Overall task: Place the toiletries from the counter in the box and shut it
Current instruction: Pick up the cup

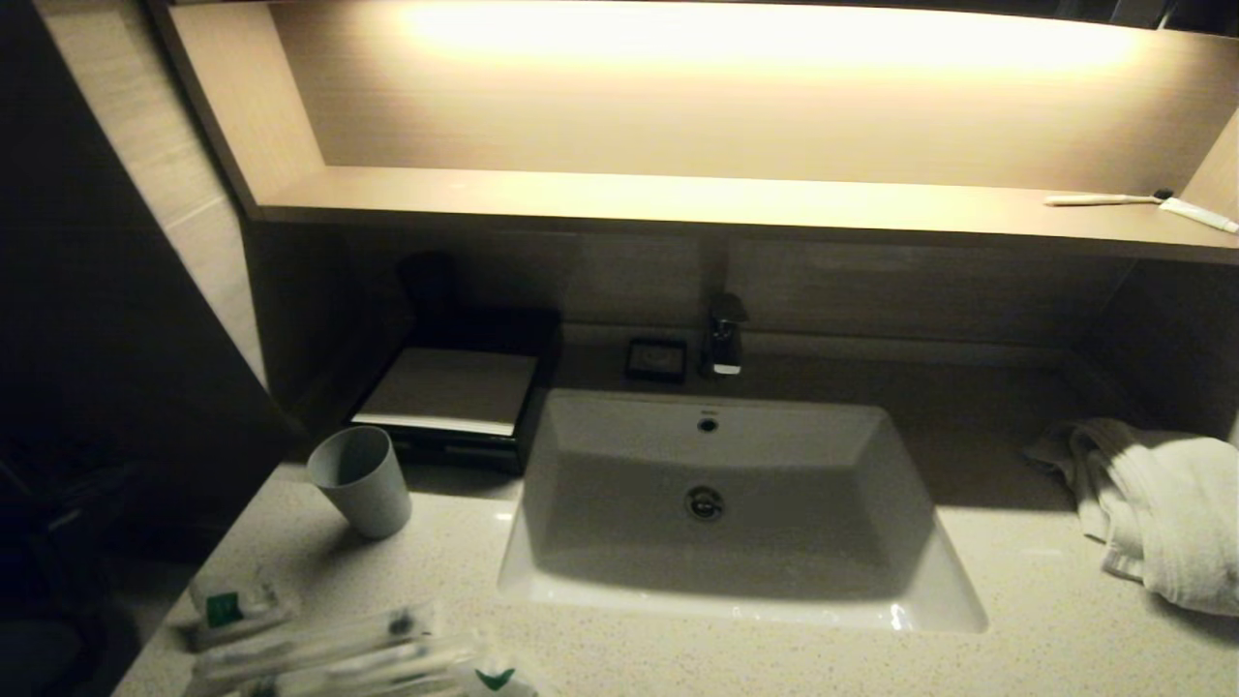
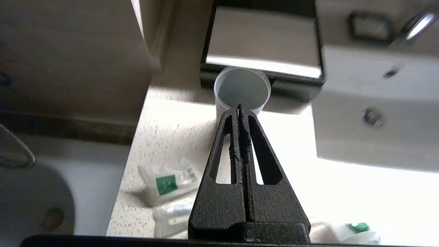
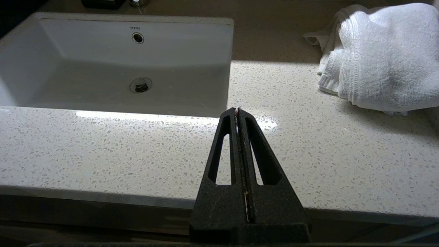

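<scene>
The toiletries [image 1: 319, 639] lie in a loose pile at the counter's [image 1: 678, 658] front left corner: clear-wrapped white sachets with green marks [image 2: 168, 183] and long slim wrapped sticks. The black box [image 1: 455, 392] with its pale cream top [image 2: 264, 41] stands against the back wall, left of the basin, drawer pushed in. My left gripper [image 2: 240, 107] hovers shut and empty above the counter, over the pile, pointing toward the cup and box. My right gripper [image 3: 237, 109] is shut and empty, held just off the counter's front edge, right of the basin. Only my left arm shows in the head view, dark at the left edge.
A pale cup [image 1: 360, 479] stands upright just in front of the box. The white basin [image 1: 716, 503] fills the middle, tap [image 1: 726, 334] and small black dish [image 1: 656, 360] behind it. A white towel [image 1: 1152, 503] lies at the right. A toothbrush [image 1: 1103, 199] and tube lie on the lit shelf.
</scene>
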Tool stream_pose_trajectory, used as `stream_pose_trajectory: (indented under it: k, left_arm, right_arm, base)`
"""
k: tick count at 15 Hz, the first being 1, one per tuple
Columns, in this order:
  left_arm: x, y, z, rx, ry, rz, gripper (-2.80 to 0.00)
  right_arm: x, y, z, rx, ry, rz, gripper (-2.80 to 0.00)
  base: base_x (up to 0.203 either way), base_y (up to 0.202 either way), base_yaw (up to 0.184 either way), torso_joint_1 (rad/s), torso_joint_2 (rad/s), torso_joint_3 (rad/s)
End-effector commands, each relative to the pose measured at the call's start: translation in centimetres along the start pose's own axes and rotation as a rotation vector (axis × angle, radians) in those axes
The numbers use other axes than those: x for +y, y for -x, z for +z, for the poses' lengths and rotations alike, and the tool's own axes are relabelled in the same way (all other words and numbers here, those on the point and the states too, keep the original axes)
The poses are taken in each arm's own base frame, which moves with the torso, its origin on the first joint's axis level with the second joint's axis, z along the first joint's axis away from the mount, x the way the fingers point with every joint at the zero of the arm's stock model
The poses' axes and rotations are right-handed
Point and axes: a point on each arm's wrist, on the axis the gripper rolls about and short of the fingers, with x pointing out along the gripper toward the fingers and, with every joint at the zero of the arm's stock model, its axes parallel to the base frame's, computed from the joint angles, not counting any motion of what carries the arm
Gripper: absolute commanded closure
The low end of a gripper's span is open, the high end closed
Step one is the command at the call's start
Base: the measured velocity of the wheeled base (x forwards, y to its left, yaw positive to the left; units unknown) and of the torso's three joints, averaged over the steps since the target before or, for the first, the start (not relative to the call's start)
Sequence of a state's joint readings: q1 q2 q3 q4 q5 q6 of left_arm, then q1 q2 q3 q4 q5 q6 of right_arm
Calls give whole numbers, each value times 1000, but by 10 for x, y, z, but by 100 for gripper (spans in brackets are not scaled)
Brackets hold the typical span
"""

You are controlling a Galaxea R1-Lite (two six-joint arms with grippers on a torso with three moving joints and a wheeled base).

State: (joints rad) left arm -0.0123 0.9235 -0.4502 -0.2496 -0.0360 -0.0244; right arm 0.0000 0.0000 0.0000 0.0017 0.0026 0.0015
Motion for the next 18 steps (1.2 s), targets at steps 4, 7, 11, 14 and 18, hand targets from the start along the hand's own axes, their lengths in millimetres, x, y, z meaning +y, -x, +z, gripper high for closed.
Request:
stream_pose_trajectory:
  k: [4, 7, 11, 14, 18]
  left_arm:
    - [1, -29, -17, 156, -6, 1, 0]
    - [2, -42, -36, 272, -73, -5, 0]
    - [-7, -55, -52, 354, -102, -70, 0]
    - [-15, -69, -64, 371, -117, -114, 0]
    - [-20, -85, -77, 348, -128, -132, 0]
  right_arm:
    - [0, 0, 0, 0, 0, 0, 0]
    - [0, 0, 0, 0, 0, 0, 0]
    - [0, 0, 0, 0, 0, 0, 0]
    - [0, 0, 0, 0, 0, 0, 0]
    - [0, 0, 0, 0, 0, 0, 0]
  base:
    - [0, 0, 0, 0, 0, 0]
    - [0, 0, 0, 0, 0, 0]
    - [0, 0, 0, 0, 0, 0]
    - [0, 0, 0, 0, 0, 0]
    - [0, 0, 0, 0, 0, 0]
